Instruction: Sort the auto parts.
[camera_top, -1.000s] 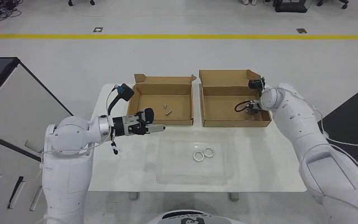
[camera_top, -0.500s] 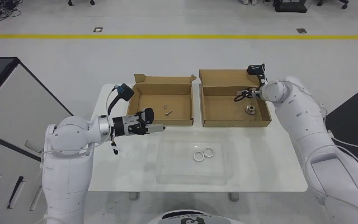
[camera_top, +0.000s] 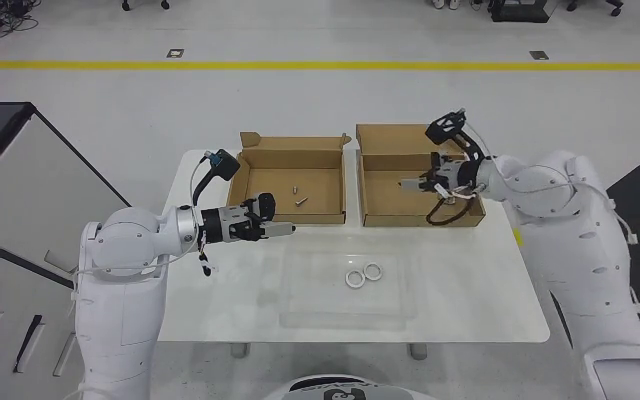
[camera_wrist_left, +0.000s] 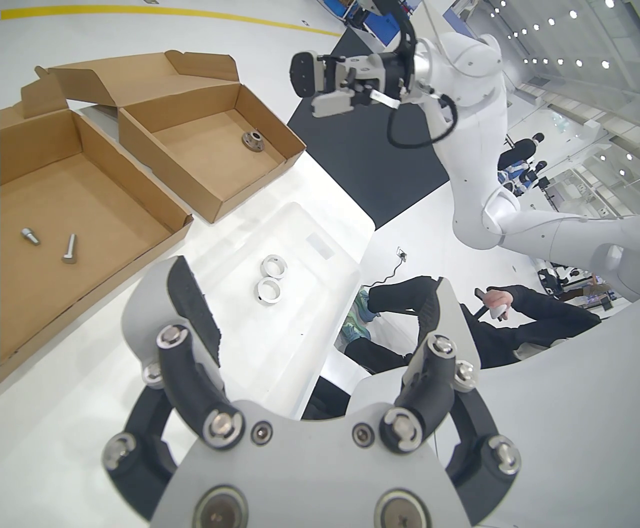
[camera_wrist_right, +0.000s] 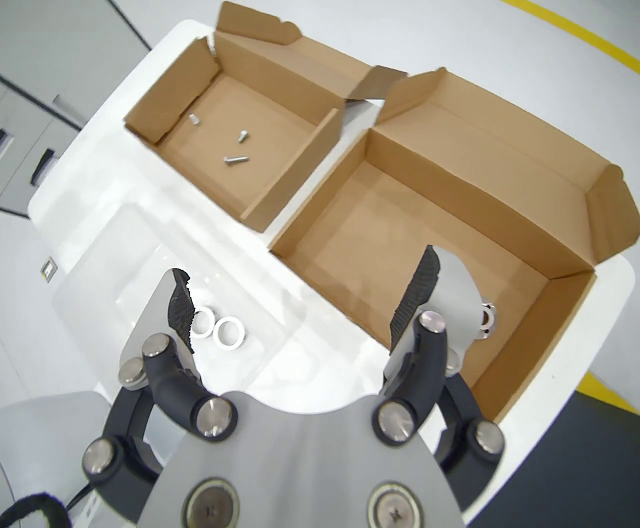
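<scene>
The left gripper (camera_top: 283, 229) hung with its jaws spread and empty at the near edge of the left cardboard box (camera_top: 265, 190), which held 3 bolts (camera_wrist_right: 235, 159). To its right and nearer, 2 metal rings (camera_top: 354, 279) lay side by side in the clear tray (camera_top: 340, 305). The right gripper (camera_top: 408, 184), also spread and empty, hung over the right cardboard box (camera_top: 390, 205), which held the flange (camera_wrist_left: 254, 139). The left arm looked slightly closer to the rings.

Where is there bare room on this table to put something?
Bare table either side of the clear tray; most of the right box floor beside the flange. Crowded at the back, where the left box neighbours it.
</scene>
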